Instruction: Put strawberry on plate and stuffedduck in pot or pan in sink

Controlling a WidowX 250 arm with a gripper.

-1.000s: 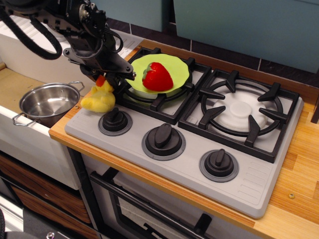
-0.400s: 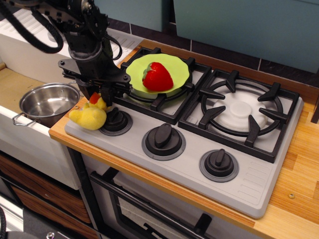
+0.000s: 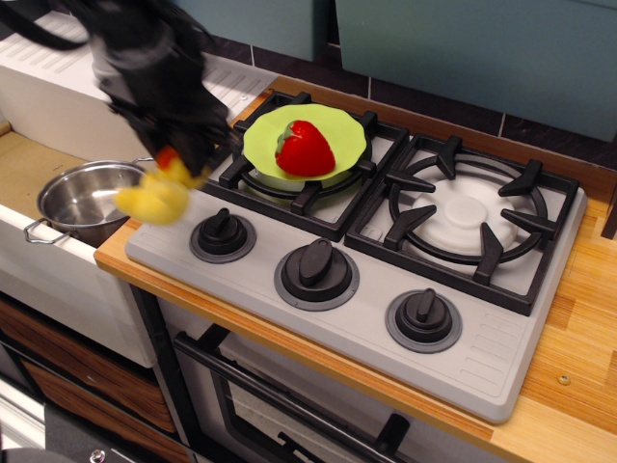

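The red strawberry (image 3: 306, 148) lies on the lime-green plate (image 3: 349, 127) on the stove's back-left burner. My gripper (image 3: 178, 159) is blurred with motion and is shut on the yellow stuffedduck (image 3: 154, 196), holding it in the air over the counter's left edge, just right of the steel pot (image 3: 87, 198). The pot stands empty in the sink (image 3: 29, 169) at the left. The gripper's fingertips are hidden by blur and by the duck.
The grey stove top (image 3: 386, 289) has three black knobs (image 3: 316, 267) along its front and a second burner grate (image 3: 468, 217) at the right. The wooden counter (image 3: 578, 318) runs right. A ribbed white drainboard (image 3: 48, 68) lies behind the sink.
The gripper has closed on the duck, lifted it off the stove's front-left corner and carried it left and up toward the pot. The strawberry, plate and pot have not moved.
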